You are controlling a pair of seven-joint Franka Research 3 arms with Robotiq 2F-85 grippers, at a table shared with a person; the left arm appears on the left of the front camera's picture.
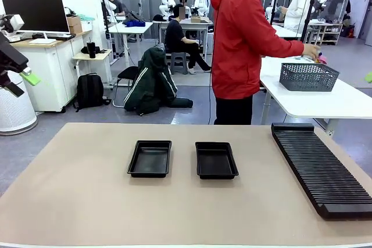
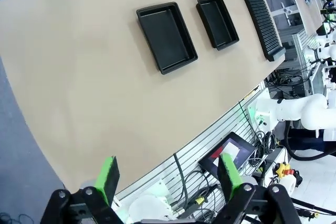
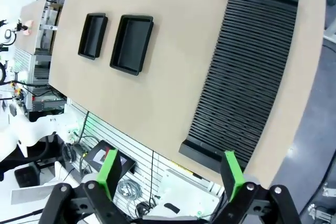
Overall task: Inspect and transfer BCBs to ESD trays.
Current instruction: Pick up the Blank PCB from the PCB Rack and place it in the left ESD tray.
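Left gripper raised high off the bench near-left corner, right gripper high by near-right corner; both spread wide, holding nothing.

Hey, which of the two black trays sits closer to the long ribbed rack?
The tray on the robot's right, nearer the rack; the other tray lies farther left, beyond it.

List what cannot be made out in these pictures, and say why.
- Front view: the inside of the mesh basket; its own wall hides it.
- Front view: what the person's hand touches beyond the basket; too small and partly hidden.
- Front view: the slotted rack's near right corner; cut off by the picture edge.
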